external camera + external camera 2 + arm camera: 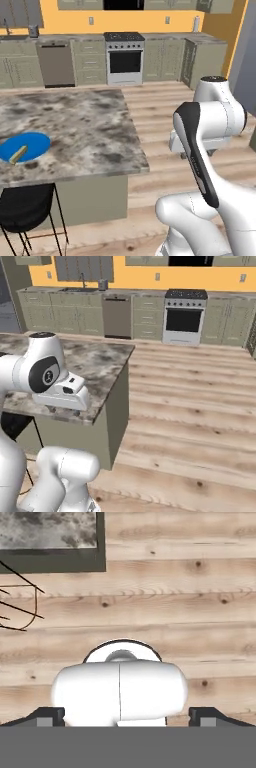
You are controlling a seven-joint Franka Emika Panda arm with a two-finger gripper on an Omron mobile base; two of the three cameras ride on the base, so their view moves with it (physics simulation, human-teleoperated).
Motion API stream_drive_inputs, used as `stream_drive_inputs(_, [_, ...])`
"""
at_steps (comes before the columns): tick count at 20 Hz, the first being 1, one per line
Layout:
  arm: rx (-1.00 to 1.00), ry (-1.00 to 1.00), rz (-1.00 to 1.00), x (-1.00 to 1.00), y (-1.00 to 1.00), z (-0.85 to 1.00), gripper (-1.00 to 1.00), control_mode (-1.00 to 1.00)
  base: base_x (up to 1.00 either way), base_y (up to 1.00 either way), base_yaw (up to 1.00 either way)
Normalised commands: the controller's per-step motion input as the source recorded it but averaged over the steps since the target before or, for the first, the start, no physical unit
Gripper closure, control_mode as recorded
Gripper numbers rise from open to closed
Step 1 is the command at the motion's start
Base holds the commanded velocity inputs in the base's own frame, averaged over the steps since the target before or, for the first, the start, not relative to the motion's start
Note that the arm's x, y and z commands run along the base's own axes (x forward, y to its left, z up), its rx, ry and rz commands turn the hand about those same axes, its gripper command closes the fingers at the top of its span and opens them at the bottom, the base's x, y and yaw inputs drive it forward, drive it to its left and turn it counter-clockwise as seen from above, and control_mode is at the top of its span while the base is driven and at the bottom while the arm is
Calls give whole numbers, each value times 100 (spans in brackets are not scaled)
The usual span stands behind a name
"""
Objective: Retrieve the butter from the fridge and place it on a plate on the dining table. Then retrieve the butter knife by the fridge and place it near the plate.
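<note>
The butter (18,154) is lying on the blue plate (35,142) near the left edge of the marbled worktop (85,130). The gripper (127,717) is hanging released and empty, jaws wide, over the wooden floor (200,587) just beyond the worktop's corner, well apart from the butter.

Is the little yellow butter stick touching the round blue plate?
Touching. In the left base view, the pale yellow butter stick lies flat on the round blue plate, its near end jutting over the front rim, with no gap showing.
</note>
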Motion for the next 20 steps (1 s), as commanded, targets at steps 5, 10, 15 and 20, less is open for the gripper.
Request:
stream_drive_inputs(5, [0,0,0,0,0,0,-100,100,0,-100,-12])
stream_drive_inputs(10, [0,0,0,0,0,0,-100,100,26,-100,-8])
stream_drive_inputs(15, [0,0,0,0,0,0,-100,100,88,-100,-8])
stream_drive_inputs(20, [0,0,0,0,0,0,-100,100,100,-73,-1])
